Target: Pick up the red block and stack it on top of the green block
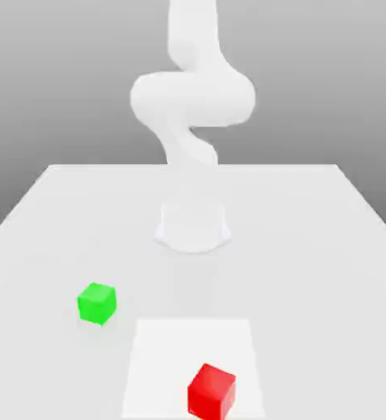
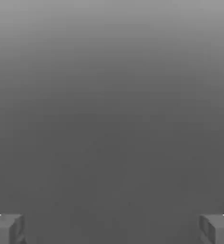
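Status: task not yet begun, as far as the pictures allow a judgement. Nearest the exterior camera, the small glossy bright red cube, the red block [image 1: 211,391], sits on a paler square patch [image 1: 163,361] of the white table [image 1: 311,246], untouched. Farther back and toward the exterior view's left, the small bright green cube, the green block [image 1: 96,302], rests on the bare tabletop, well apart from the red block, with nothing on top of it. Beyond both stands the white robot arm [image 1: 192,98], raised above its round base [image 1: 193,227]. In the hand view the gripper [image 2: 112,228] has its two grey fingertips [image 2: 6,228] spread to the frame's opposite edges, fully parted and holding nothing; neither block lies between or near them. Remaining, by my assessment: approach, grasp and lift the red block, carry it over the green block, set it down, release.
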`<state>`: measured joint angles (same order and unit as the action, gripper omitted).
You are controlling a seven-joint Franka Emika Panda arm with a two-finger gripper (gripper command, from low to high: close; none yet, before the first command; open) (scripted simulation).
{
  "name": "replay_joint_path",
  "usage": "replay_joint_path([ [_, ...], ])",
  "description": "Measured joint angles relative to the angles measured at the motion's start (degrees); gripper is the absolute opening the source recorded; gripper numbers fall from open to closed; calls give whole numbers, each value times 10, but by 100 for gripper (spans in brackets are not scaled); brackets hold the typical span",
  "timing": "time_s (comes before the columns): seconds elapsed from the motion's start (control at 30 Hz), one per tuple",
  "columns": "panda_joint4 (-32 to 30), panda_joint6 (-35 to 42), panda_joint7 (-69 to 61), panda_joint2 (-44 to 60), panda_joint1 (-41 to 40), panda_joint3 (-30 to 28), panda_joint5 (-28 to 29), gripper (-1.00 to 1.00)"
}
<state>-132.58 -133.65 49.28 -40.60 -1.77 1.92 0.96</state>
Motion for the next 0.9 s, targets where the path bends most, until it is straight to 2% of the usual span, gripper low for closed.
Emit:
replay_joint_path([
  [0.3,-29,-68,131,191,-51,57,43,0],
  [0.53,-51,-119,228,337,-67,77,71,0],
  [0.9,-78,-218,322,556,-58,78,54,0],
])
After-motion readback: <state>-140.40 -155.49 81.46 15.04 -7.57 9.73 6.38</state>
